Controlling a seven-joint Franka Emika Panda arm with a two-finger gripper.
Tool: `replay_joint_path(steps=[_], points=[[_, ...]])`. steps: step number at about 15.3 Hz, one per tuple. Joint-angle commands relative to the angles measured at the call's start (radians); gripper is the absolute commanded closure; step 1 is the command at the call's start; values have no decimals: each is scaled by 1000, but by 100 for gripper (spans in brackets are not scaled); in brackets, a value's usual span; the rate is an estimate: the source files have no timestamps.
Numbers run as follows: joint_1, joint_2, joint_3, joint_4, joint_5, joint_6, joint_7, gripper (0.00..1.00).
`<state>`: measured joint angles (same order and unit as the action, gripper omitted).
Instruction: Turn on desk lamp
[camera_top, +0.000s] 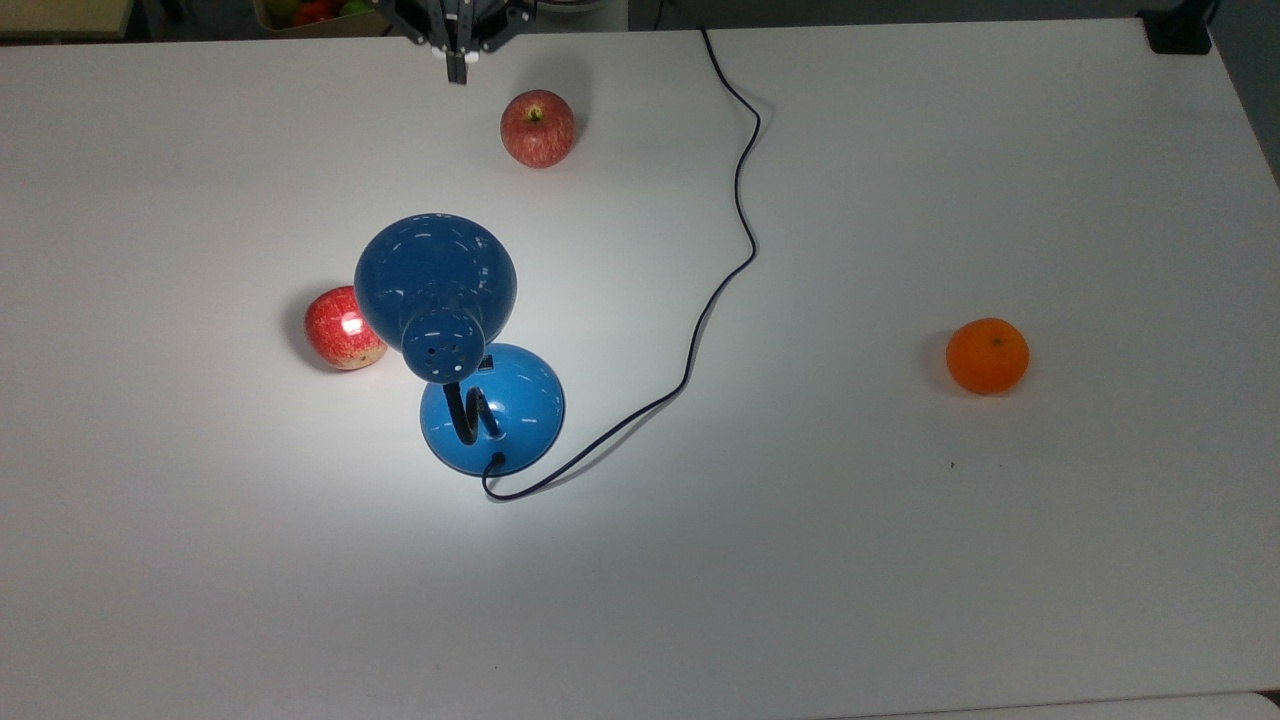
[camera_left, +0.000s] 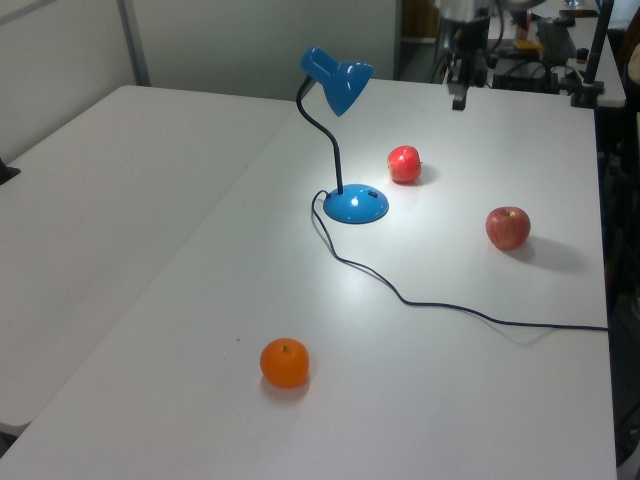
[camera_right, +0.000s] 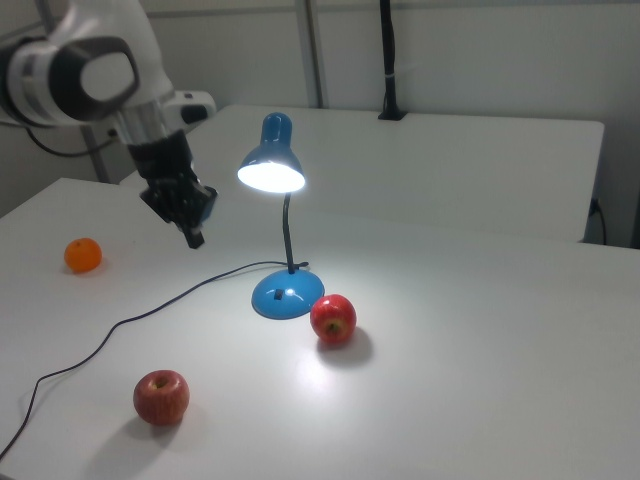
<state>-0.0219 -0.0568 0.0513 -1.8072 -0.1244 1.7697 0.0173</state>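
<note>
The blue desk lamp stands on the white table (camera_top: 900, 560) with its bulb lit (camera_right: 272, 175), throwing a bright pool of light around its round base (camera_top: 510, 400). Its dome shade (camera_top: 435, 270) with vent holes leans over on the black bendy neck (camera_left: 330, 150). The black cord (camera_top: 735, 230) runs from the base toward the top view's upper edge. My gripper (camera_top: 457, 72) hangs high above the table at the top view's upper edge, well away from the lamp. It is shut and holds nothing. In the right view the gripper (camera_right: 195, 238) hovers left of the shade.
A red apple (camera_top: 343, 327) lies in the light beside the lamp base. A second apple (camera_top: 538, 128) sits near the cord, below my gripper in the top view. An orange (camera_top: 987, 355) rests far off on the top view's right. A box of fruit (camera_top: 320, 12) sits beyond the table.
</note>
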Motion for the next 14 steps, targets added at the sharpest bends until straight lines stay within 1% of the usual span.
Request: replay_joint_path(steps=[1, 2, 3, 4, 5, 6, 7, 8, 10, 14], points=[[10, -48, -13, 61, 54, -113, 4, 97], [17, -48, -16, 81, 69, -127, 4, 95], [29, -48, -21, 84, 75, -130, 4, 91], [45, -48, -33, 89, 75, -131, 4, 80], [63, -48, -54, 91, 75, -130, 4, 60], [85, -45, -77, 91, 75, -131, 4, 35], [92, -43, -88, 91, 74, -130, 4, 10], [94, -41, -88, 91, 72, -130, 4, 0], [94, -40, -84, 88, 60, -128, 4, 0], [94, -41, -84, 86, 57, -131, 3, 0]])
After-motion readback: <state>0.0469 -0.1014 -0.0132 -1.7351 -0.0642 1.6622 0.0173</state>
